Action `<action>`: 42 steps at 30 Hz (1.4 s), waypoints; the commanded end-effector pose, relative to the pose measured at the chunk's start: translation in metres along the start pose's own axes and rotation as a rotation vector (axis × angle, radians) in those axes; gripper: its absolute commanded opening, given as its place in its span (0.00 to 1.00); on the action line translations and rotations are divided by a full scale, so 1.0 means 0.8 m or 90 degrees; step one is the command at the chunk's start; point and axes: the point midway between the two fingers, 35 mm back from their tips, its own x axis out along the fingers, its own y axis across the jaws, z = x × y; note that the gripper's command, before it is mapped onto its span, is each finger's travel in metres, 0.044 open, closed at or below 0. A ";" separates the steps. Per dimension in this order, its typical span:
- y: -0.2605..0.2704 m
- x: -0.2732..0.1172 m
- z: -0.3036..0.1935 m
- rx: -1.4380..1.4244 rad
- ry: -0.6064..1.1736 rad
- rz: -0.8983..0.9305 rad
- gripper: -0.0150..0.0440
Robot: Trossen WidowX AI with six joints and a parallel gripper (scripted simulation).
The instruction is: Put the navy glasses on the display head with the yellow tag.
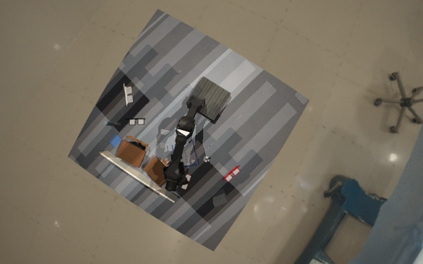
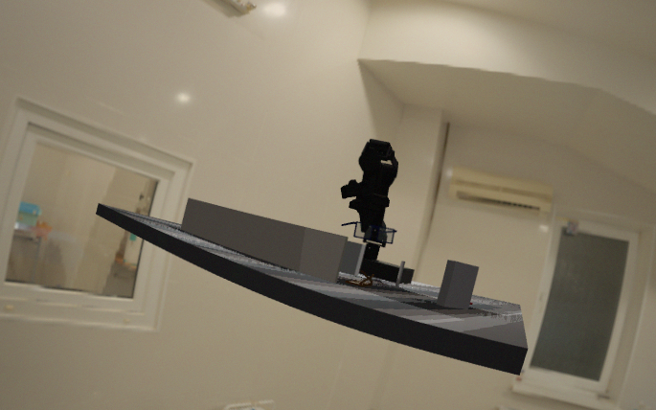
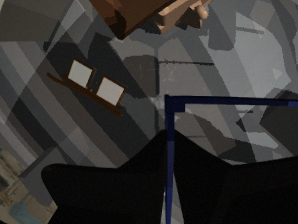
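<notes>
My gripper (image 3: 168, 135) is shut on the navy glasses (image 1: 191, 165) (image 3: 225, 100). In the exterior view the glasses hang level with the fingers, well above the table. In the wrist view one navy bar runs down between the fingertips and another runs off to the right. Two brown block-like shapes, which look like the display heads, stand at the lower left in the top view: one (image 1: 130, 153) farther left, the other (image 1: 154, 170) beside the arm, with tan face-like parts. The nearer one (image 3: 122, 15) is at the top of the wrist view. I cannot make out a yellow tag.
Brown glasses (image 1: 187, 184) (image 3: 109, 92) lie near the nearer head. Red glasses (image 1: 231, 171), black glasses (image 1: 136, 121) and white glasses (image 1: 128, 94) lie farther off. A long pale board (image 1: 134, 174) stands behind the heads. A grey block (image 2: 457, 284) stands near the table edge.
</notes>
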 end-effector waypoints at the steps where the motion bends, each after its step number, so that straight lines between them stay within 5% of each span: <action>1: -0.021 -0.012 0.015 -0.067 0.010 0.017 0.25; 42: -0.212 -0.082 0.087 -0.650 -0.076 0.168 0.25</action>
